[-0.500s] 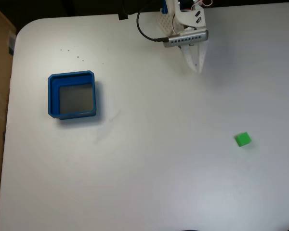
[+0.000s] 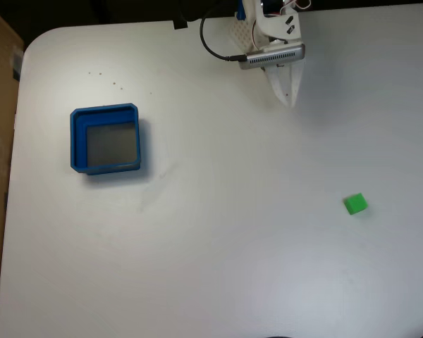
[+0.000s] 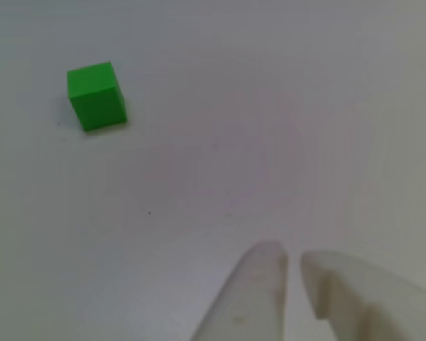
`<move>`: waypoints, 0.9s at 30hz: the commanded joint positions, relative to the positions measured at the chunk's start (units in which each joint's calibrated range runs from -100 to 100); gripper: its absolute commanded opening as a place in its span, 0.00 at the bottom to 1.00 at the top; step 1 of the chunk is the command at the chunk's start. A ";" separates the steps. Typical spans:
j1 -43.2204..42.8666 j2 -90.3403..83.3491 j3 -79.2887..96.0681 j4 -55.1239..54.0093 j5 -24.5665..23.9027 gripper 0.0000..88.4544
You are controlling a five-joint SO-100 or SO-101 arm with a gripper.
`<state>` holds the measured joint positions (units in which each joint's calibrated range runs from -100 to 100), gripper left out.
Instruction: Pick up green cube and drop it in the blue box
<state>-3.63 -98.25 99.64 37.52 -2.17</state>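
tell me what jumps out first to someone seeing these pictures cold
The small bright green solid cube stands alone on the white table, lower right in the fixed view. The shallow square blue plastic tray sits empty far off at left. At the top edge the white end effector points down, nearly closed, holding nothing.

I am seeing white table (image 2: 218,232) with rounded corner at upper left of fixed view, few small dark specks near that corner. Blue box (image 2: 106,139) sitting flat on left part, grey floor bare. Green cube (image 2: 354,204) resting on table at right, well apart from box, also lying at upper left in other view (image 3: 94,95)
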 commanded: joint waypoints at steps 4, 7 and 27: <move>-1.36 -0.16 0.09 -0.80 -0.15 0.01; -3.38 -0.16 0.09 -0.80 -0.10 0.01; -9.96 1.68 -3.44 -0.80 -0.15 0.01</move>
<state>-13.30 -98.09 99.19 37.52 -2.17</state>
